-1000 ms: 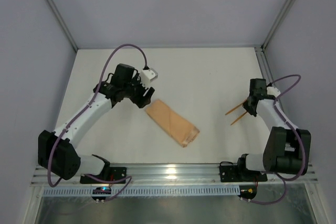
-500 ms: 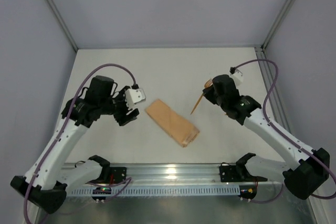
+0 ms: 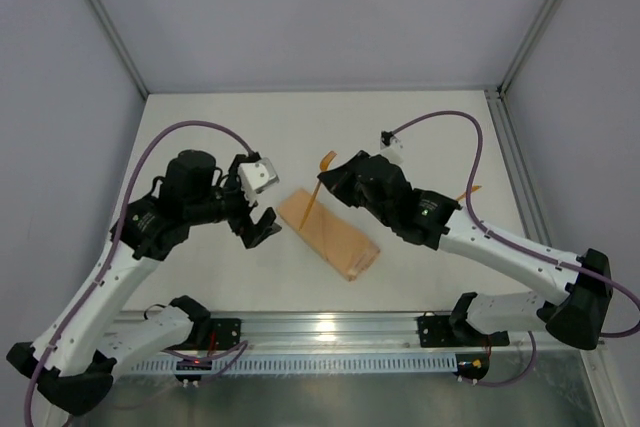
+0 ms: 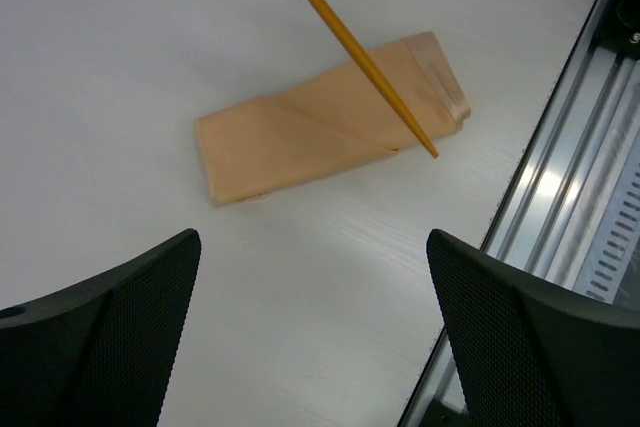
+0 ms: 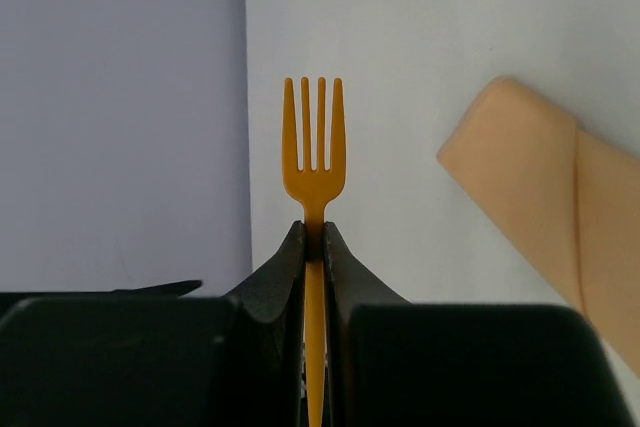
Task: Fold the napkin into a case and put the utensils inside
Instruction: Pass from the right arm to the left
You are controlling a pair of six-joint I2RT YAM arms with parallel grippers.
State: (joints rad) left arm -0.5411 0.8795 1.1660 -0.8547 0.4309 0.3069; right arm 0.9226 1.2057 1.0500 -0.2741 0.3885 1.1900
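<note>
Case [image 3: 330, 239] lies folded, diagonal, mid table [image 3: 420, 132]. Fork [image 5: 313, 147] pinched by its handle in my right gripper [image 3: 337, 179], handle slanting above the case's left end. My left gripper [image 3: 258, 219] hovers just left of it, jaws wide, empty. Another orange utensil [image 3: 470, 190] at right, partly hidden behind my right arm [image 3: 500, 247].

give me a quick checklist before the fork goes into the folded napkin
1. Fork grip: right end effector shut on the fork handle, tines pointing away from it: ok.
2. Target: the case is folded and lies flat on the table: ok.
3. Free arm: left end effector open, empty, off the case: ok.
4. Handle tip lined up with the case's opening: cannot tell.
5. Pocket held open for entry: not ok, nothing is touching it.
</note>
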